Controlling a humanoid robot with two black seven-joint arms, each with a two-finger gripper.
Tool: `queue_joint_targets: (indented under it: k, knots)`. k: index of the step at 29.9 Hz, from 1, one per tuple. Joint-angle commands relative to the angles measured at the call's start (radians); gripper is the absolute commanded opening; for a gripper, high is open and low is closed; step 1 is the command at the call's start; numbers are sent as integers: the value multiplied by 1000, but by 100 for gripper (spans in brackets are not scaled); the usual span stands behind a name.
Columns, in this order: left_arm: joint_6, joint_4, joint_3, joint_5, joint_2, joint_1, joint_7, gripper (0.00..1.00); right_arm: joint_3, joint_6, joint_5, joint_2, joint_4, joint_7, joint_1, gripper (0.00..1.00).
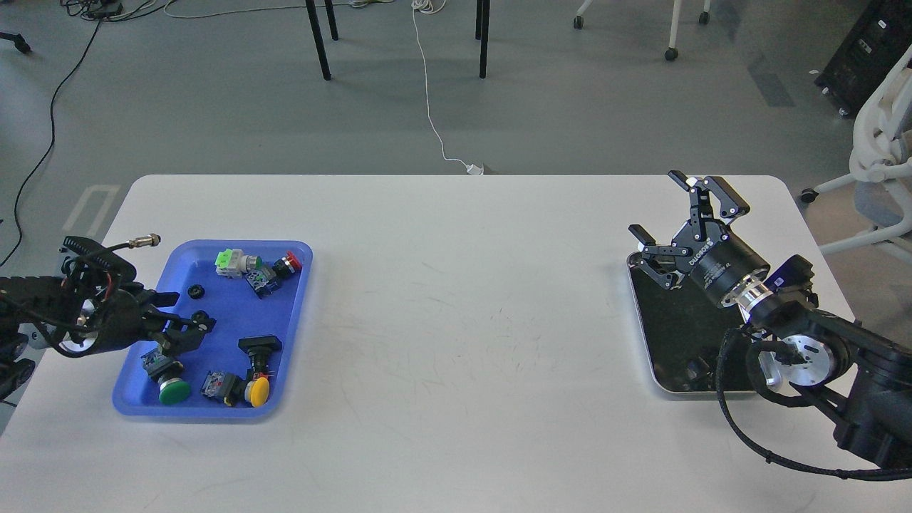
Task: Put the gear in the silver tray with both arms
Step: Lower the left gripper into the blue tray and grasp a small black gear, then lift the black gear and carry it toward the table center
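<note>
Over the blue tray on my left, the pick is on; the silver tray waits at far right.

My left gripper is low inside the blue tray, beside a small black gear; whether its fingers are closed on it I cannot tell, they read as one dark mass. A second black gear lies just beyond, loose among the push-button switches. My right gripper hovers with fingers spread wide and empty over the silver tray's far end. I judge the next move as securing the gear, lifting clear of the rim, then carrying it across the table toward the right arm.
</note>
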Motion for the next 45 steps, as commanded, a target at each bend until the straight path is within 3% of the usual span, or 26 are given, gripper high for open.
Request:
queue_joint_targets:
  k: [1, 11, 16, 18, 21, 24, 33, 41, 45]
  knots:
    - [0, 11, 2, 0, -13, -2, 0, 68, 0, 0, 0, -1, 1, 0, 0, 99]
    - [2, 34, 2, 0, -44, -2, 0, 63, 0, 0, 0, -11, 3, 0, 0, 99]
    - [2, 37, 3, 0, -45, 0, 0, 45, 0, 0, 0, -9, 3, 0, -3, 99]
    - [2, 37, 3, 0, -45, 0, 0, 45, 0, 0, 0, -9, 3, 0, -3, 99]
    - [6, 69, 3, 0, -50, 4, 0, 24, 0, 0, 0, -6, 3, 0, -6, 99]
    - [32, 78, 18, 0, -50, 6, 0, 17, 0, 0, 0, -4, 1, 0, -6, 99]
    - [48, 57, 39, 0, -45, -34, 0, 12, 0, 0, 0, -3, 0, 0, -1, 99]
    - [28, -190, 39, -13, 82, -161, 0, 11, 3, 0, 0, -14, 1, 0, -1, 99]
    - [-35, -351, 39, -14, 102, -247, 0, 11, 11, 0, 0, -17, 0, 0, -1, 99]
